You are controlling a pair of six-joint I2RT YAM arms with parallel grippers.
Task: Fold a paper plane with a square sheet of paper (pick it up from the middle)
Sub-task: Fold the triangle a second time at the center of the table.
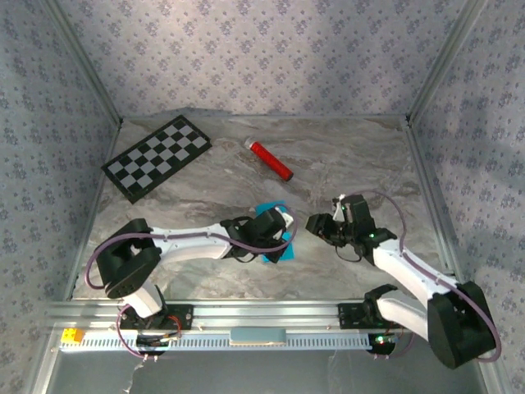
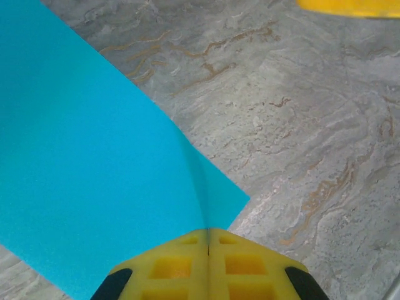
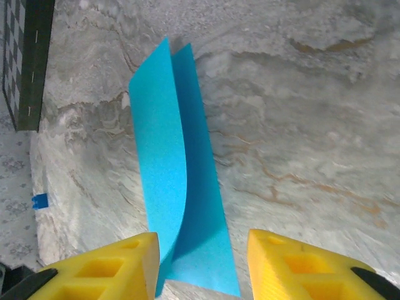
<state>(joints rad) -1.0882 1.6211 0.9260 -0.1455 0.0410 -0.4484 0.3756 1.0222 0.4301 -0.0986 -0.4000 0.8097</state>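
Top external view: the cyan-blue sheet of paper [image 1: 281,250] sits near the middle of the marble worktop [image 1: 344,156], toward the near edge, partly covered by the head of the left arm [image 1: 189,242]. The right arm [image 1: 402,267] reaches in from the other side, its head just to the right of the sheet. A black-and-white checkerboard [image 1: 157,158] lies at far left. A red cylinder [image 1: 271,160] lies beyond the sheet, well apart from it.

Left wrist view: left jaws are fully closed, the two yellow fingers [image 2: 175,265] pressed together with no gap. They pinch the sheet [image 2: 94,156] at its edge, right on a crease line that runs up from the pinch. The paper spreads away up and to the left over the worktop [image 2: 300,125].

Right wrist view: right jaws stand partly open, yellow fingers [image 3: 106,269] well apart, gripping nothing. The sheet [image 3: 169,175] is folded into two leaves that stand up in a narrow V. Its near end lies in the gap, close against the finger on the left of the frame; cannot tell if it touches. The checkerboard [image 3: 25,62] shows at upper left, and a small blue tab [image 3: 39,201] lies at the worktop edge.
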